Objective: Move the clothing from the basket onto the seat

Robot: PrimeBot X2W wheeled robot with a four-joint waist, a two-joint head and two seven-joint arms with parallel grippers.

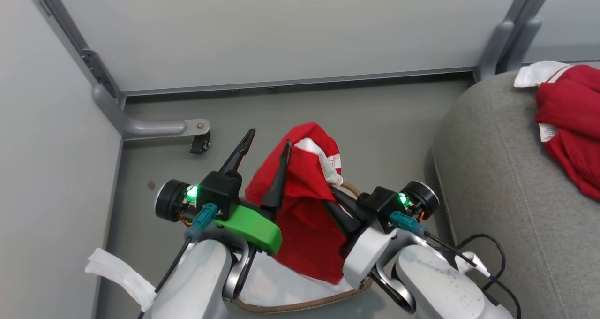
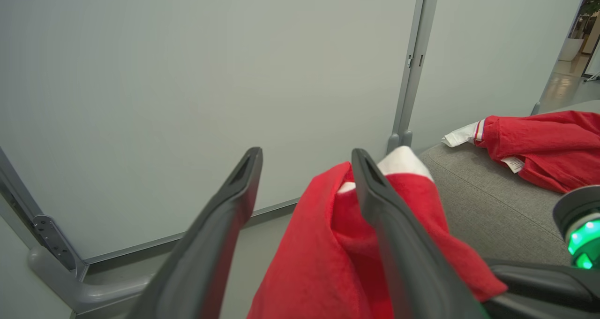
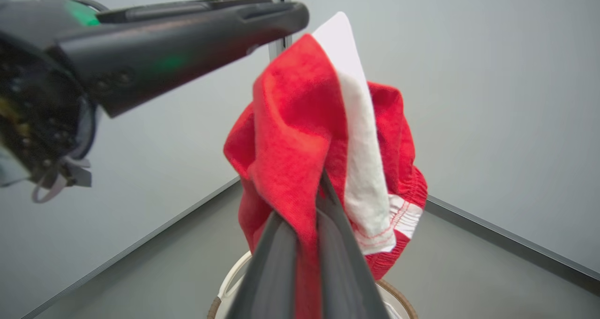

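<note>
Right wrist view shows the right gripper (image 3: 304,216) clamped on a fold of the clothing (image 3: 300,136), which hangs lifted above the basket (image 1: 300,306) on the floor (image 1: 384,122). The left gripper (image 1: 268,138) has its fingers apart, one finger against the red cloth, gripping nothing. The seat (image 1: 492,169) lies to the right, apart from the clothing, with another red garment (image 1: 569,117) on it.

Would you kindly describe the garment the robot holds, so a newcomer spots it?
Left of the grey seat, a basket stands on the floor. Above it hangs the red clothing, pinched in the right claw; the other red garment lies on the seat.
</note>
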